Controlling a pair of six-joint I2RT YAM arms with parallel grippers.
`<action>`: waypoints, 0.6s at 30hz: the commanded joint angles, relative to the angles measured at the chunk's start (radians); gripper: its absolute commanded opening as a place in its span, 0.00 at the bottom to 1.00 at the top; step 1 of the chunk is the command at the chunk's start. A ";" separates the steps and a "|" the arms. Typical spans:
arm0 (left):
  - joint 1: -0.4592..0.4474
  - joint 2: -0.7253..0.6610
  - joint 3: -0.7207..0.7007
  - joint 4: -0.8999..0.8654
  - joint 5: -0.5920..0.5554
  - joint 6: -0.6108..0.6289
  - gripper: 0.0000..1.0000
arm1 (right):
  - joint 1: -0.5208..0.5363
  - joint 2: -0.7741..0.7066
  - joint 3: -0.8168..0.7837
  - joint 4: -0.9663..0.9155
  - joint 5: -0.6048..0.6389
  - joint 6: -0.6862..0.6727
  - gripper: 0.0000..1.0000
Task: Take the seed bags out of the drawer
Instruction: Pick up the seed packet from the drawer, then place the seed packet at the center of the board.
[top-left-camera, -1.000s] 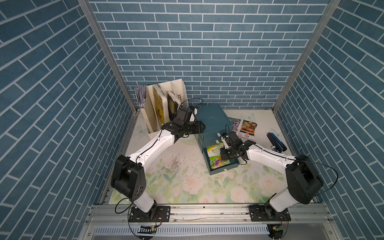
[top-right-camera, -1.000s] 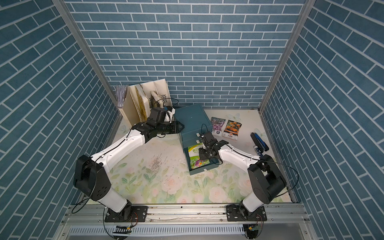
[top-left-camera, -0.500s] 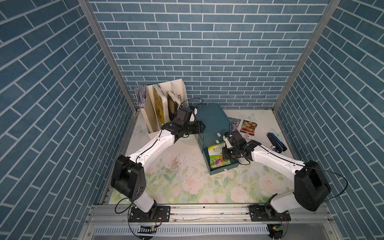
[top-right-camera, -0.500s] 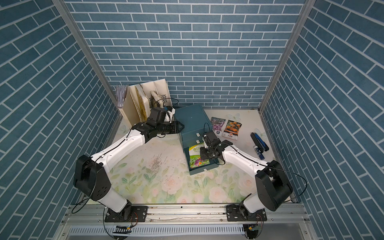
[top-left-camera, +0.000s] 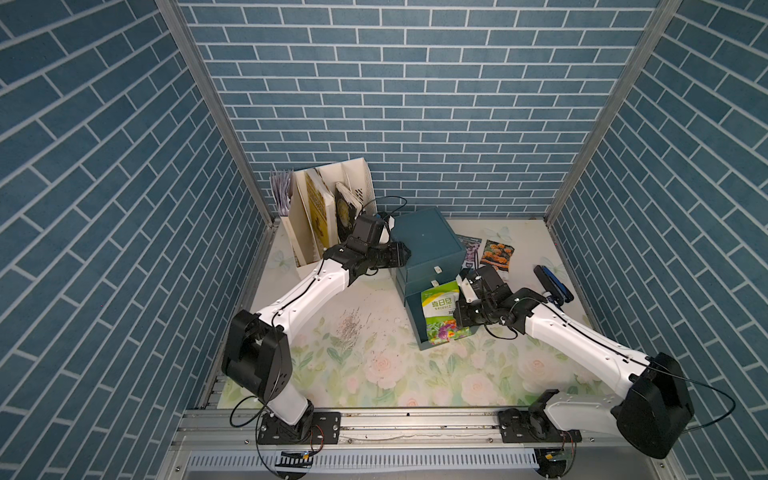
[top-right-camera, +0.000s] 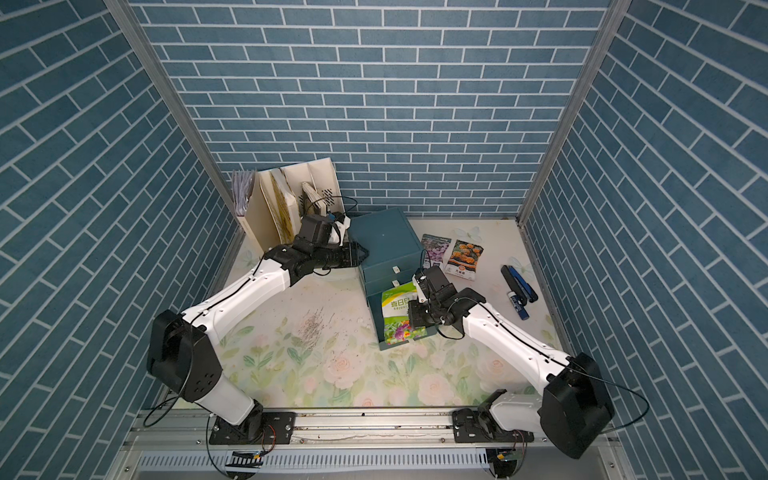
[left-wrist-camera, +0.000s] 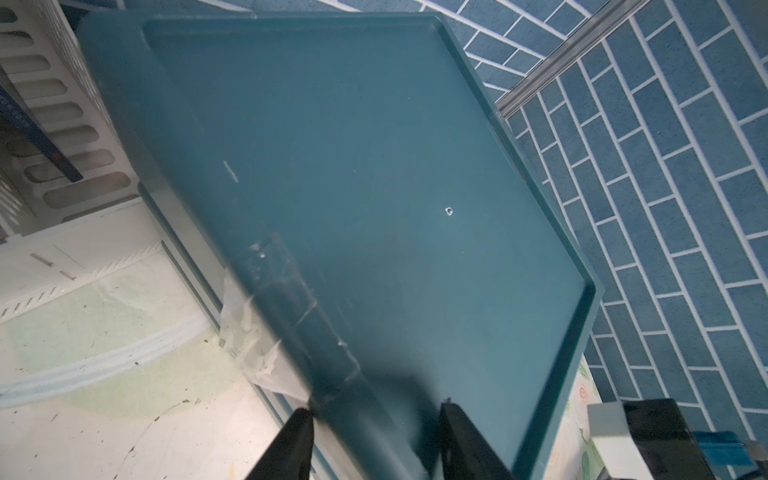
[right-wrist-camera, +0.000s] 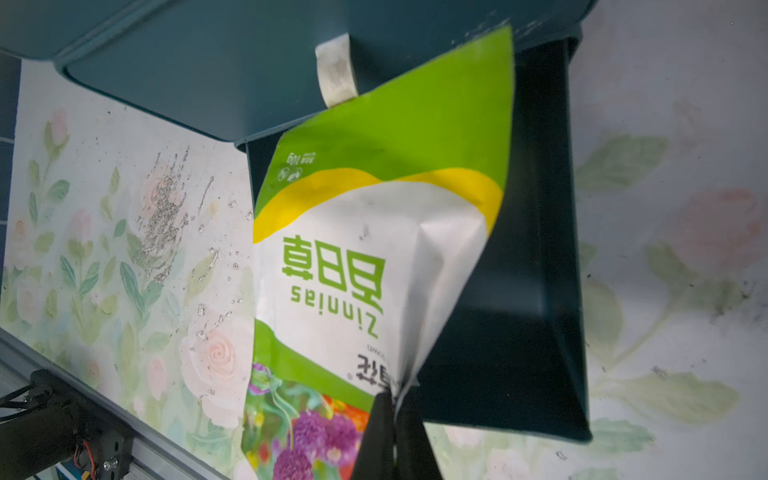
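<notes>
Broadly, the flowered counter (top-left-camera: 374, 374) carries a dark teal chest of drawers (top-left-camera: 428, 237) toward the back wall, and its bottom drawer (right-wrist-camera: 519, 311) stands pulled out toward the robot.

Two of the seed bags are already out. The purple bag (top-left-camera: 471, 249) and the orange bag (top-left-camera: 496, 253) lie flat on the counter, side by side, just beside the chest on the robot's right.

The green bag (top-left-camera: 441, 316) is the last one. It sits raised over the open drawer, with its plain green end up against the chest's front and its flowered end over the drawer's front wall. I cannot tell whether any part of it touches the drawer.

The right fingers (right-wrist-camera: 386, 428) are pinched tight on the bag's side edge near the flowered end, and the foil creases toward that spot. The left fingers (top-left-camera: 401, 253) are clamped across the rim of the chest's top on its left side, which looks like bracing.

So the step in hand seems to be lifting out the third bag. The next move probably calls for raising it until the far end clears the drawer wall and the white pull tab above. It would then go right, to the bare counter beside the other two. Because the hold is a thin pinch on the edge, a slow lift seems wise.
</notes>
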 joint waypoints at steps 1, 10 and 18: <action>0.001 0.040 -0.036 -0.150 -0.042 0.024 0.52 | -0.009 -0.053 -0.023 -0.074 0.012 0.027 0.00; 0.000 0.039 -0.039 -0.149 -0.042 0.023 0.52 | -0.115 -0.160 -0.051 -0.177 0.045 0.002 0.00; 0.001 0.046 -0.035 -0.151 -0.040 0.030 0.52 | -0.340 -0.175 -0.021 -0.204 0.036 -0.093 0.00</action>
